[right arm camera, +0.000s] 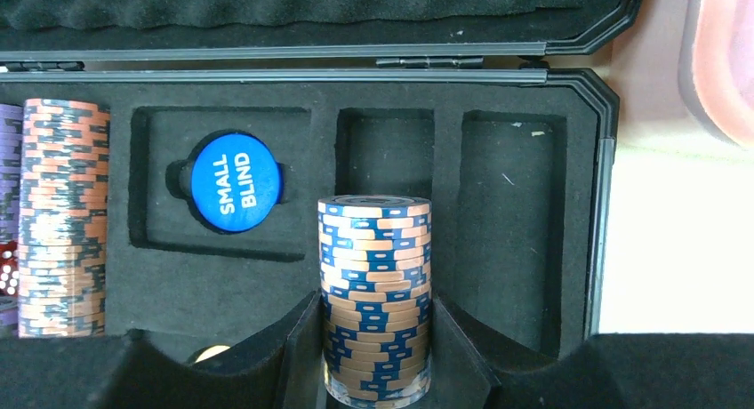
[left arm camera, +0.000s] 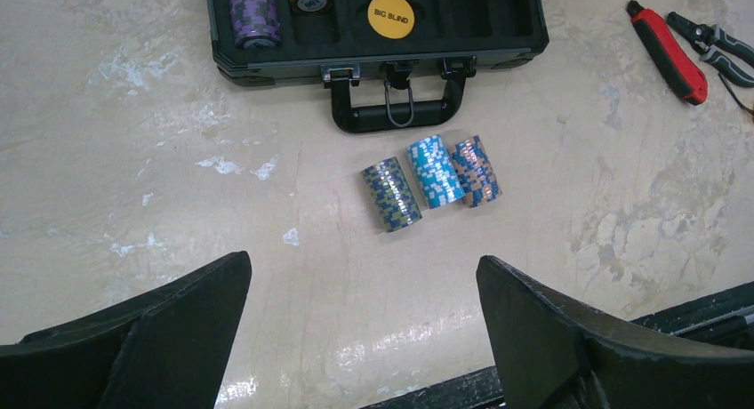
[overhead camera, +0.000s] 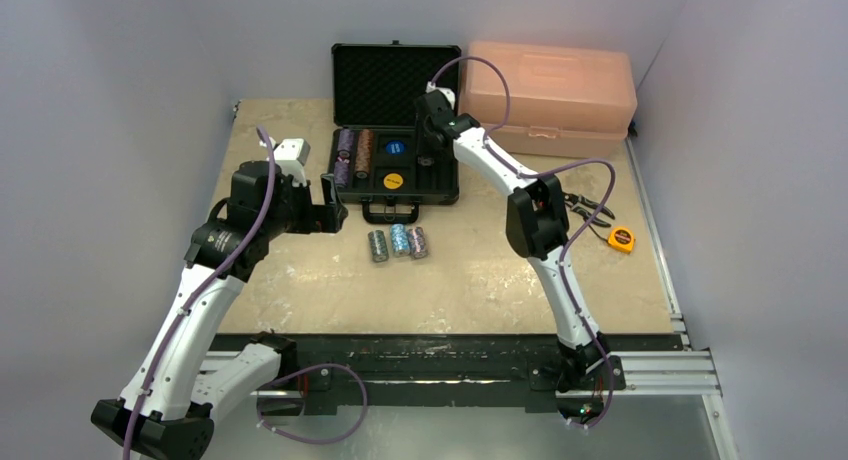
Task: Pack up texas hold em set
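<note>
The black case [overhead camera: 345,55] lies open at the back of the table, with its foam-lined lid upright. Its tray [right arm camera: 587,98] holds a purple stack [left arm camera: 253,9], an orange stack [right arm camera: 64,213], a blue disc [right arm camera: 236,180] and a yellow disc [left arm camera: 390,16]. My right gripper [right arm camera: 375,300] hovers over the tray's right half, shut on a blue-and-orange chip stack [right arm camera: 375,240] that stands upright between the fingers. Three chip stacks [left arm camera: 430,182] lie on their sides in front of the case handle [left arm camera: 397,116]. My left gripper [left arm camera: 364,267] is open and empty, near the case's left front corner.
A pink translucent toolbox [overhead camera: 548,98] stands behind and to the right of the case. Grey-and-black-handled pliers [overhead camera: 588,210] and a yellow tape measure [overhead camera: 621,239] lie on the right of the table. The grey walls close in on both sides.
</note>
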Available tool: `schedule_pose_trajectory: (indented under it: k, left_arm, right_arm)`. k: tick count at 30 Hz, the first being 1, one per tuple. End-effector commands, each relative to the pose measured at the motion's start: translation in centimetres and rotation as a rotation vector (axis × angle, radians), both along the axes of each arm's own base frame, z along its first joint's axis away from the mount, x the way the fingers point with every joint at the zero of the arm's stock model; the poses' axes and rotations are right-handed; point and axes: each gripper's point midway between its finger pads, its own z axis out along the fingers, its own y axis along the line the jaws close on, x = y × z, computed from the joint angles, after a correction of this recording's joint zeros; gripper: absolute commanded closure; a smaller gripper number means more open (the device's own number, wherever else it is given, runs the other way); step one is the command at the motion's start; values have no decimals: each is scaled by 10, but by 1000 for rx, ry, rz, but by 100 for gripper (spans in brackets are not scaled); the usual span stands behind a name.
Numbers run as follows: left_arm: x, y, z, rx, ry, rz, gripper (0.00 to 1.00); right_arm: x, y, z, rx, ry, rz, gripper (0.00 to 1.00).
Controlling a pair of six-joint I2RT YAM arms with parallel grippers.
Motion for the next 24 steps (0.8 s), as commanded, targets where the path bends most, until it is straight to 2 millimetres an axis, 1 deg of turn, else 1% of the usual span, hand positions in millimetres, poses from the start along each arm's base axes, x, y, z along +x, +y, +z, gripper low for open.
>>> schedule_pose_trajectory:
  k: [1, 4, 12, 14, 18, 23, 24]
  left_arm:
    - [4, -2, 9, -1, -34, -19, 0]
    - [4, -3, 7, -3, -28, -22, 0]
    - [4, -3, 7, -2, -28, -22, 0]
    - [4, -3, 7, -2, -28, -24, 0]
    - [4, -3, 7, -3, -28, -24, 0]
    - [4, -2, 7, 0, -30, -22, 0]
    - [4, -2, 7, 1, -29, -21, 0]
  right_arm:
    - [26, 10, 55, 92, -146, 0, 100]
    - [29, 10, 52, 94, -147, -3, 99]
    - [38, 7, 45, 114, -145, -9, 87]
    - [40, 5, 45, 115, -147, -14, 79]
    - [41, 5, 45, 120, -150, -17, 57]
    - [40, 6, 47, 128, -150, -11, 36]
    - [39, 6, 48, 129, -151, -9, 33]
